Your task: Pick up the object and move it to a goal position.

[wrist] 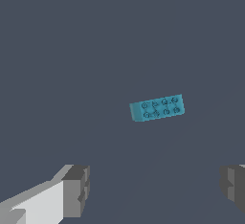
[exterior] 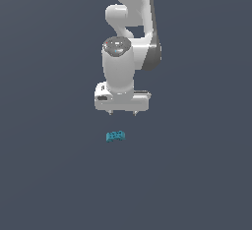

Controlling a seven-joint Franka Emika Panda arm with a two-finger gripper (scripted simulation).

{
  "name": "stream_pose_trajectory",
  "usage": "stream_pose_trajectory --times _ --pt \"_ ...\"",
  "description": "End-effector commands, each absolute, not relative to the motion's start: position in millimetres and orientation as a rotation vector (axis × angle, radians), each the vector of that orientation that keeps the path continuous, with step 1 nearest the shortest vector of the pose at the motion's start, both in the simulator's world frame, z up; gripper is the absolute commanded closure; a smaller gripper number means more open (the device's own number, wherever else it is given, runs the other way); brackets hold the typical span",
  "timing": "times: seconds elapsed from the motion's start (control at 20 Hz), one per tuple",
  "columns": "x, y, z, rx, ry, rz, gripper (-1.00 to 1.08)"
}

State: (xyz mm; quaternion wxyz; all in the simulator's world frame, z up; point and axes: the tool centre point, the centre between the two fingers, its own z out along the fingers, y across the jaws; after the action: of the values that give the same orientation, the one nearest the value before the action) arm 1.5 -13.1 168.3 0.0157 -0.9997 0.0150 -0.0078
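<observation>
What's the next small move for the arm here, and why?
Probably shift the gripper sideways until it is centred over the teal block, before descending. The jaws stand wide apart with nothing between them, and in the wrist view the block lies free on the surface, off the line between the fingers rather than between them. The gripper hangs above it, not touching.

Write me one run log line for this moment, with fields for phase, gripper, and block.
phase: approach, before grasp | gripper: open, empty, above the surface | teal block: lying on the surface, apart from both fingers, not between them
</observation>
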Motion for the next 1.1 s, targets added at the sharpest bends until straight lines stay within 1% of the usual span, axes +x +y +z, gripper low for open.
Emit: stream_pose_trajectory --times 0.0,0.5,1.05 --pt "1.5 -13.2 168.4 -3.110 0.047 -0.024 -0.92" --pt "3.4 -28.3 180.4 -3.130 0.092 -0.040 -0.92" --pt "4.0 -28.2 178.5 -3.128 0.123 -0.038 -0.92"
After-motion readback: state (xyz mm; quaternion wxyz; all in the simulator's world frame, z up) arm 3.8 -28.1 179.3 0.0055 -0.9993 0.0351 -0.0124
